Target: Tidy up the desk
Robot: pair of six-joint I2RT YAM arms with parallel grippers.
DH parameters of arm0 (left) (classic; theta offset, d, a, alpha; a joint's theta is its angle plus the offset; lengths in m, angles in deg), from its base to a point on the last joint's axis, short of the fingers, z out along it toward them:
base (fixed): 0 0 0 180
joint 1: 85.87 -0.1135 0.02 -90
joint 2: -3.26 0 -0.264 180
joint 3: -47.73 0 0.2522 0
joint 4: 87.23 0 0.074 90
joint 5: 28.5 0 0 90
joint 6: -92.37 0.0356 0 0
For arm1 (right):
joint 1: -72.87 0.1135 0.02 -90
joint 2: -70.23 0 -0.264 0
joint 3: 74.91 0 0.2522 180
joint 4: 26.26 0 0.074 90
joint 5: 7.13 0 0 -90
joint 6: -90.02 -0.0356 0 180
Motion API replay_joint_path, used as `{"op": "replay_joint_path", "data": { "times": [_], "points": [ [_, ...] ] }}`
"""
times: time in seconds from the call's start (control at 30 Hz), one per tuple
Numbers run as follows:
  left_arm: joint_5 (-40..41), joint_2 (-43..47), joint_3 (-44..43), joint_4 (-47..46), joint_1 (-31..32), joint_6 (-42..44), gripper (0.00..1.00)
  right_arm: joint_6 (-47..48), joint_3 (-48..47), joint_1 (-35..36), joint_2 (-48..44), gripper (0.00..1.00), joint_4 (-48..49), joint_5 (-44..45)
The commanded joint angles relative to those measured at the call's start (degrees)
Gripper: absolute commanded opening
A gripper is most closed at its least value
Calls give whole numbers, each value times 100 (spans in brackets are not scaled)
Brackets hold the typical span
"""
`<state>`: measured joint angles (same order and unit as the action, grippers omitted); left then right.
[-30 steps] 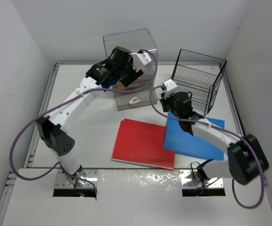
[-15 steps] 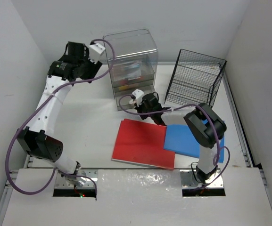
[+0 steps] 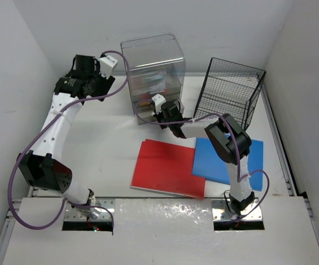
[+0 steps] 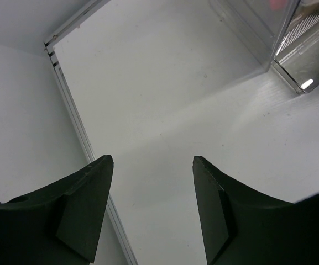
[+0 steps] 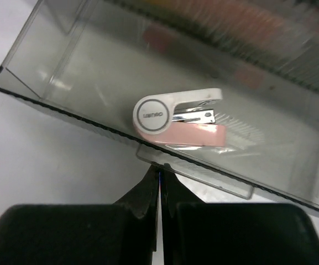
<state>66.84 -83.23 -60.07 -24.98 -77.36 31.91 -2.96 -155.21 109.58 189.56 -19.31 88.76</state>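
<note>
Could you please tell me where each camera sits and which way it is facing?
Top external: fixed above and behind the bases, looking down across the desk; the left arm and right arm show whole.
Left wrist: on the left arm at the far left, looking down at bare desk and its edge rail; the open left gripper frames it.
Right wrist: low at the clear drawer, looking in at a stapler; the shut right gripper shows.
Shared: the top and right wrist views both show that drawer.
</note>
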Motion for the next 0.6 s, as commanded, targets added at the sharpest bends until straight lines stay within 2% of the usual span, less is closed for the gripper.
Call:
{"op": "replay_joint_path", "data": {
  "times": [0.0,0.2,0.57],
  "points": [
    [-16,116,43,-331,-34,-36,57,-9,-447,-181,151,0,539,202],
    [-77,81,149,-402,-34,-36,57,-694,-693,-340,564,0,1232,-272],
    [-367,-25,509,-498,-34,8,57,-1309,-728,-349,890,0,2428,-71]
  ]
}}
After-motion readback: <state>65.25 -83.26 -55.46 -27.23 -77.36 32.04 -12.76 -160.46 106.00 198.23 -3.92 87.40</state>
